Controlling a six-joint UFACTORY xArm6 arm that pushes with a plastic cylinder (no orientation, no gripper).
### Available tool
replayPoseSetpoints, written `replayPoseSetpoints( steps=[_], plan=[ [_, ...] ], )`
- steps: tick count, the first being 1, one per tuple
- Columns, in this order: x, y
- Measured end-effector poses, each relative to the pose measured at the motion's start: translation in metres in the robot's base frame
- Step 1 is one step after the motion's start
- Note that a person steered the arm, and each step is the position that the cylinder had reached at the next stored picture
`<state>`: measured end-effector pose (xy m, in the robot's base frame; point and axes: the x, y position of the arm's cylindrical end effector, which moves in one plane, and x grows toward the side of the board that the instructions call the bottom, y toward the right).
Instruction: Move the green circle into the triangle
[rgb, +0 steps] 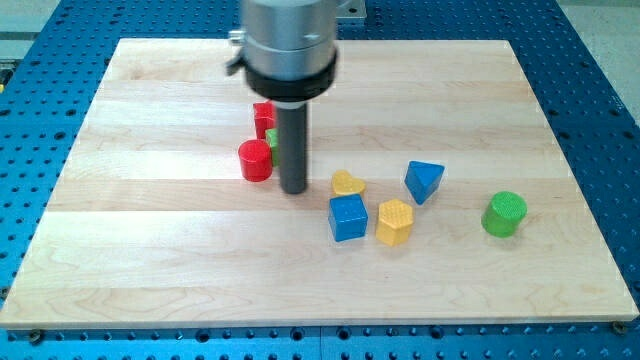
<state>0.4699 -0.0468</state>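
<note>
At the view's right, near the surface's (150, 250) edge, the green circle (504, 214) stands alone, a short green cylinder well apart from every other block. The blue triangle (424, 181), its target, lies to its left and slightly toward the view's top, with bare wood between the two.

The risks, as we judge them, come from the approach. Our end effector is only a straight rod with nothing to open or close; its tip (293, 190) rests far to the view's left of the green circle, so we must travel across the board and come round to the circle's right side before pushing. A direct path runs through the cluster of the yellow heart (347, 183), the blue cube (348, 218) and the yellow hexagon (395, 221), and could scatter them or knock the triangle away. A round block also tends to slip off a thin rod if the push is off-centre, drifting toward the surface's edge.

Just beside our tip, to the view's left, sits a red cylinder (255, 160); behind it stand another red block (263, 115) and a sliver of green block (271, 135), partly hidden by the rod. Leaving carelessly could nudge these.
</note>
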Motion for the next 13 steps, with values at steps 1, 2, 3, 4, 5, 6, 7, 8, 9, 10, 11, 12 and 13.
replayPoseSetpoints(
  steps=[1,2,3,4,5,6,7,8,9,10,11,12,13],
  plan=[
    [0.0,-0.042],
    [0.007,-0.073],
    [0.0,-0.051],
    [-0.002,-0.03],
    [-0.007,-0.027],
    [0.009,-0.006],
    [-0.009,0.067],
    [-0.031,0.124],
    [-0.033,0.214],
    [-0.019,0.262],
    [0.02,0.268],
    [0.045,0.316],
    [0.05,0.279]
  ],
)
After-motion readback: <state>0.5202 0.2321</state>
